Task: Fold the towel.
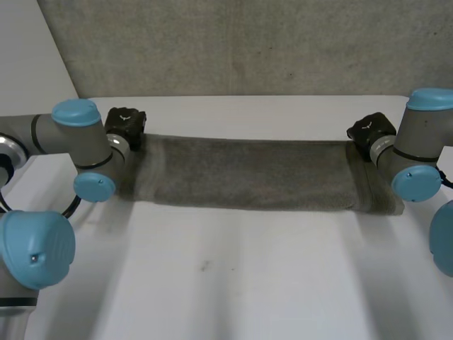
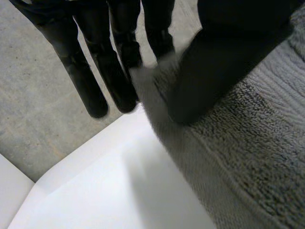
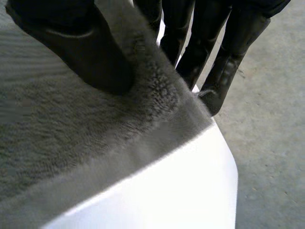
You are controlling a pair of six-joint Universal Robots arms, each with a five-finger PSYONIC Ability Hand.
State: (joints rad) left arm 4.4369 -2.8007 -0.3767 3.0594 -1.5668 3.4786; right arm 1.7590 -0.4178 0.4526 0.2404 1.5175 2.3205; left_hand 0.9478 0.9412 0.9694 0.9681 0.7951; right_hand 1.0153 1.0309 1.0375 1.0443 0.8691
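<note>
As left hand (image 1: 125, 122), right hand (image 1: 369, 129) pinch corners — towel (image 1: 248, 173) stretches between.

A white table (image 1: 233, 283) takes up the near part of the head view, its top smooth and matte. A small dark mark (image 1: 204, 266) sits toward six o'clock of its middle. The table's far edge runs straight across at twelve o'clock. Beyond it lies a grey surface (image 1: 248, 42), rough and mottled like concrete, with a faint seam down it and a dark speck (image 1: 289, 74) toward one o'clock. At ten o'clock a pale panel (image 1: 28, 49), plain and lighter, cuts in at a slant. In the right wrist view a grey speckled floor (image 3: 271, 119) lies beyond the table's rounded corner (image 3: 224, 162). The light is soft and even, with a dull sheen on the tabletop.
</note>
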